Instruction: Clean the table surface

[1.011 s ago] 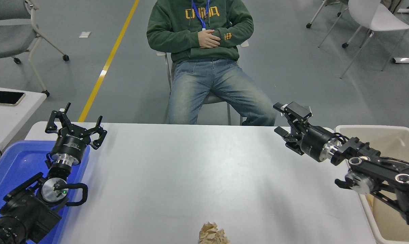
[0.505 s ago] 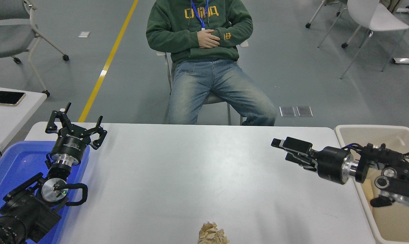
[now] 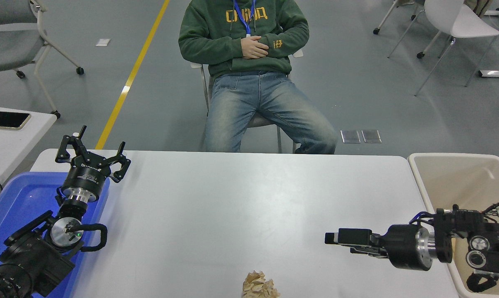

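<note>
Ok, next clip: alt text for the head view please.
The right black gripper reaches left, low over the glossy white table surface, toward a crumpled tan paper ball at the near edge. The left black gripper sits parked, open, over a blue plastic tray; a beige bin stands at right.

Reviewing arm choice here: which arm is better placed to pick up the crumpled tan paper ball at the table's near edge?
Right. The right gripper points toward the crumpled tan paper ball, with the beige bin alongside; the left gripper sits parked above the blue tray.
</note>
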Controlling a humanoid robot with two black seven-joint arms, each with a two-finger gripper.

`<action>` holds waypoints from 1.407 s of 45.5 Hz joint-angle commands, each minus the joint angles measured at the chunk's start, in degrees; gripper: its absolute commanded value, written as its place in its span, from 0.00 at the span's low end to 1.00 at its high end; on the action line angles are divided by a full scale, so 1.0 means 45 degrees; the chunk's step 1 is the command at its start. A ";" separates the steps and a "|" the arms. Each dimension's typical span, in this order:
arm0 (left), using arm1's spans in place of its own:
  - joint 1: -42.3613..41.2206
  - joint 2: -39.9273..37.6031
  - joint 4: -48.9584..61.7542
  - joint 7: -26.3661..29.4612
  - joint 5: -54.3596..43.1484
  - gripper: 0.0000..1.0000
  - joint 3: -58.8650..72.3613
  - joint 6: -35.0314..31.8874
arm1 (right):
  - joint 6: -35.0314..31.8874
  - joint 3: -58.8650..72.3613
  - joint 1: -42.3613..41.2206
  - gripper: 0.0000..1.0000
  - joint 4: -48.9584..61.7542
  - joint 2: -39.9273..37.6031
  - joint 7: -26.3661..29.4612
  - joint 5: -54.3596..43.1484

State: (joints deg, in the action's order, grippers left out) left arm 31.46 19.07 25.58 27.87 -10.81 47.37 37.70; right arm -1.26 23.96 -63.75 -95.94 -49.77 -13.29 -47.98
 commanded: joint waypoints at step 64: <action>0.0000 0.0000 0.0000 -0.0001 -0.0001 1.00 0.0000 0.0000 | 0.1549 -0.0422 0.2565 0.98 0.2256 0.6294 0.2679 0.3319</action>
State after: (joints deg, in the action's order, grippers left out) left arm 31.47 19.07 25.58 27.86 -10.81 47.37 37.71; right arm 5.27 23.22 -53.87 -90.23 -25.12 -1.26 -33.16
